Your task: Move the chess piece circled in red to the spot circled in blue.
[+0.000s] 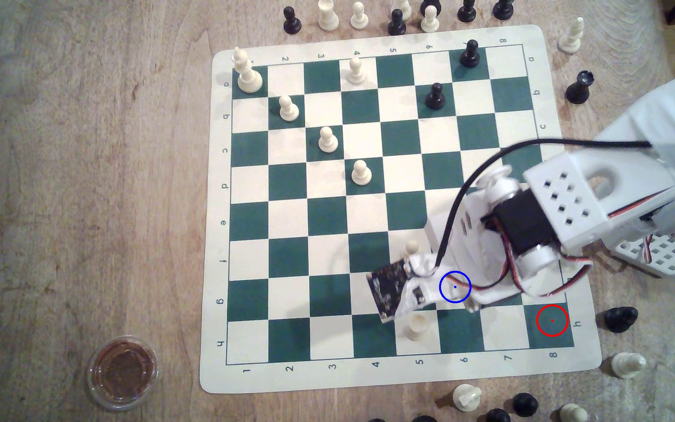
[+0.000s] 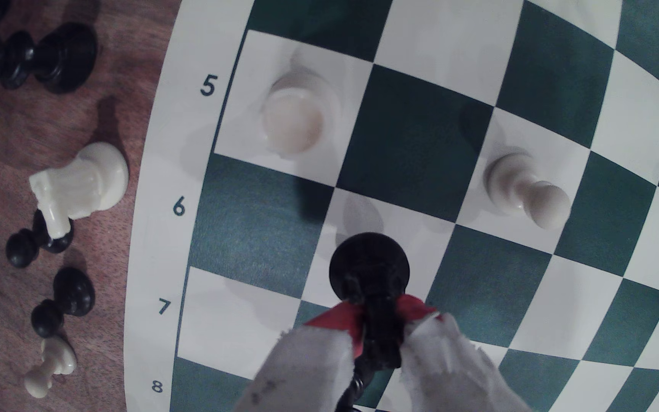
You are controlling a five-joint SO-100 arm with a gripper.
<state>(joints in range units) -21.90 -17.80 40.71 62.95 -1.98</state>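
The chess piece [image 2: 369,261], small and glossy black with a round base, is held by its upper part between white padded fingers [image 2: 312,356] backed with red tape. My gripper [image 2: 379,329] is shut on it. Its base hangs over or rests on a cream-white square [image 2: 403,222] in column 6; I cannot tell if it touches. In the exterior view the arm's wrist [image 1: 470,251] covers that place, and the blue ring [image 1: 455,287] marking the spot lies over it. The red-ringed dark green square [image 1: 552,320] at the board's corner stands bare.
A cream-white rook and a cream-white pawn stand close by: one [image 1: 416,326] [image 2: 294,119] on the edge row, one [image 1: 411,246] [image 2: 526,186] two rows in. Captured black and white pieces [image 2: 78,186] lie on the wood off the board's edge. A round cup [image 1: 123,371] sits at the exterior view's lower left.
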